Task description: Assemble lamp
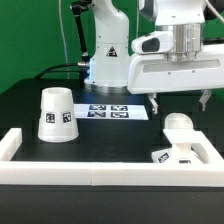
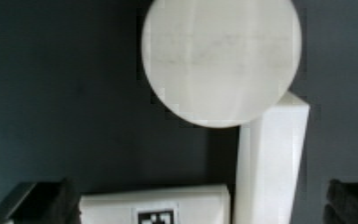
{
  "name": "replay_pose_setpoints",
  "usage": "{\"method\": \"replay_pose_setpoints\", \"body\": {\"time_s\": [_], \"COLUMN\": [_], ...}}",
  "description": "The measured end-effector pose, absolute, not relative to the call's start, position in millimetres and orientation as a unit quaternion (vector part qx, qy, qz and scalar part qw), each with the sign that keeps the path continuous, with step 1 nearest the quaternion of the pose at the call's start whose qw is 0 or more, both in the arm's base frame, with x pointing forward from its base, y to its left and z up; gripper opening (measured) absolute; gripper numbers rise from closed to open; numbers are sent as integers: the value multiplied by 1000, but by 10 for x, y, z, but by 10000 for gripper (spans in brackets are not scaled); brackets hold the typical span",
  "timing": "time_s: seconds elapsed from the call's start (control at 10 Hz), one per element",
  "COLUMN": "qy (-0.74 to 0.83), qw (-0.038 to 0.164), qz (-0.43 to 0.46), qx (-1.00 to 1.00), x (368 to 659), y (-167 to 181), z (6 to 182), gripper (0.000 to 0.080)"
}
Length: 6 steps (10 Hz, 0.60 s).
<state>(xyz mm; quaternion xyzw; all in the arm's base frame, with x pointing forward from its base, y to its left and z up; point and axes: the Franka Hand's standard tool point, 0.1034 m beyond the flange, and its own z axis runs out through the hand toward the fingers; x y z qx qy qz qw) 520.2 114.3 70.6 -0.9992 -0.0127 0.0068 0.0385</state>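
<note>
The white cup-like shade (image 1: 55, 113) stands on the black table at the exterior view's left, a marker on its side. The ball-headed bulb (image 1: 180, 125) rests at the exterior view's right, beside the flat base (image 1: 163, 155), which shows a marker. My gripper (image 1: 180, 103) hangs just above the bulb, jaws wide open and empty. In the wrist view the bulb's round head (image 2: 220, 60) fills the middle and the base (image 2: 158, 205) lies between my dark fingertips (image 2: 34, 200). My gripper (image 2: 194, 205) touches nothing.
A long white border rail (image 1: 100, 173) runs along the table's front, with side walls at the left (image 1: 12, 143) and right (image 1: 216, 150); it shows in the wrist view (image 2: 274, 160) next to the bulb. The marker board (image 1: 110, 110) lies behind, before the arm's base.
</note>
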Motion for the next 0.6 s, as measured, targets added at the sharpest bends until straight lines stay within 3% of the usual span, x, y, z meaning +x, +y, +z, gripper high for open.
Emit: {"method": "replay_pose_setpoints", "body": {"time_s": [0.6], "qy": [-13], "qw": [32], "qz": [192], "qx": [-981], "x": [5065], "y": [1123], "z": [608], "gripper": [699]}}
